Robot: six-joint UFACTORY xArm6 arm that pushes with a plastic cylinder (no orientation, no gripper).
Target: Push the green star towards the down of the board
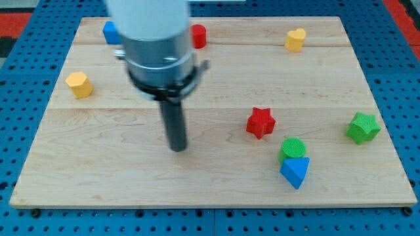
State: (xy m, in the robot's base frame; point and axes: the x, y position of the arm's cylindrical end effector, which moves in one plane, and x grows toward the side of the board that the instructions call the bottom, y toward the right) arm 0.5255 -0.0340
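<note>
Trouble looked likely: the tip (178, 148), a bare rod with no fingers to open or close, stood well left of the green star (363, 127) near the board's (216, 190) right edge; crossing, it could knock the red star (260, 122); an off-centre push might send it off the edge.

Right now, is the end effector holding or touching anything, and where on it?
Nothing is held. My tip sits on bare board, touching no block; the red star is nearest, toward the view's right, and the green star lies farther right.
</note>
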